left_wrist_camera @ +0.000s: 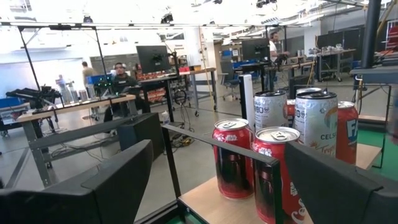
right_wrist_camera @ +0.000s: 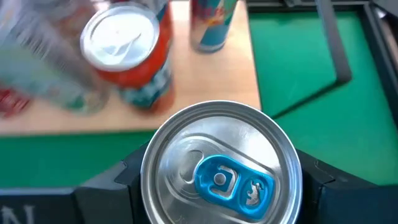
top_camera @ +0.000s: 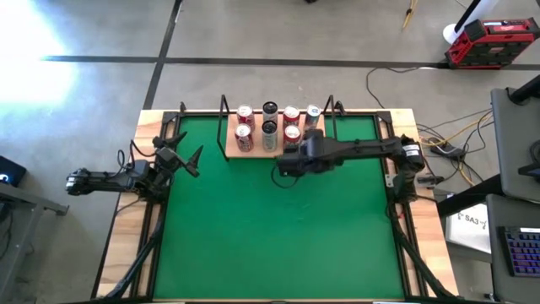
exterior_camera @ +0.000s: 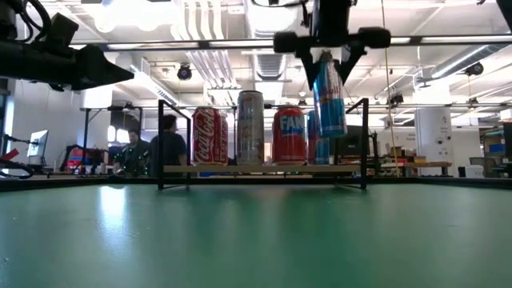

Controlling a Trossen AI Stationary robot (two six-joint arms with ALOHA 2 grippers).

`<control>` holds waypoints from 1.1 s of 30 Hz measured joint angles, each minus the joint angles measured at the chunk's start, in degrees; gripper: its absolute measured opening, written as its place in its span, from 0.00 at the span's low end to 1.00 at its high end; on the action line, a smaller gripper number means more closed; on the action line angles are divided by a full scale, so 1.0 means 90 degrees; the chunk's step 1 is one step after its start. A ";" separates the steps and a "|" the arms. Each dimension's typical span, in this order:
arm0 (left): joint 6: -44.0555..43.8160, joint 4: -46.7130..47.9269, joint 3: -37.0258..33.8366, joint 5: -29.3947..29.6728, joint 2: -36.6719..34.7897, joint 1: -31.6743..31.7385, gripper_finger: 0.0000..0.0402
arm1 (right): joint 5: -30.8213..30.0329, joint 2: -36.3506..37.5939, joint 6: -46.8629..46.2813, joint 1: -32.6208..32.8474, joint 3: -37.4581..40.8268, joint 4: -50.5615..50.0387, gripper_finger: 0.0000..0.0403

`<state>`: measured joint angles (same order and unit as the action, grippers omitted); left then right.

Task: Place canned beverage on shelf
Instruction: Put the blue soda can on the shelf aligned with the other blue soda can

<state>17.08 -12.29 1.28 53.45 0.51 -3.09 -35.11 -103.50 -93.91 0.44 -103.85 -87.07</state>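
My right gripper (exterior_camera: 330, 58) is shut on a tall blue can (exterior_camera: 330, 100) and holds it in the air just in front of the right half of the shelf (exterior_camera: 264, 169). The shelf is a light wood board between thin black uprights, at the far middle of the green mat (top_camera: 270, 219). Several cans (top_camera: 269, 127) stand upright on the board. The held can's silver top with its blue tab fills the right wrist view (right_wrist_camera: 221, 168). My left gripper (top_camera: 190, 156) is open and empty above the mat's far left corner, pointing toward the shelf. My right gripper pinches the blue can between its two fingers (right_wrist_camera: 329, 180) on opposite sides of its upper wall, just below the rim (exterior_camera: 326, 64). The fingers come from above, pointing down. The can hangs below them, nearly upright with a slight tilt, clear of the mat and higher than the shelf board.
The board holds red cans (left_wrist_camera: 233, 158) at its left, silver ones (exterior_camera: 250, 128) in the middle, two orange-red ones (right_wrist_camera: 134, 56) and a small blue one (top_camera: 313, 112) at its far right. Bare board (right_wrist_camera: 205, 93) shows at the shelf's near right. People sit at desks beyond the table (left_wrist_camera: 118, 74).
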 joint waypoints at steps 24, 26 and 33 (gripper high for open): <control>0.0000 -0.0002 0.0000 0.0000 0.0000 -0.0001 0.86 | 0.1005 -0.0007 0.1641 -0.1874 0.0511 0.1375 0.56; 0.0000 -0.0002 0.0000 -0.0001 0.0000 -0.0001 0.86 | 0.1151 -0.0007 0.1789 -0.1960 0.0554 0.1519 0.56; 0.0000 0.0000 0.0000 -0.0002 0.0000 0.0000 0.86 | 0.1452 -0.0009 0.2040 -0.2193 0.0668 0.1707 0.56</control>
<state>17.08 -12.30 1.28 53.43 0.51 -3.09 -22.04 -103.59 -75.55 -19.30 -97.84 -71.70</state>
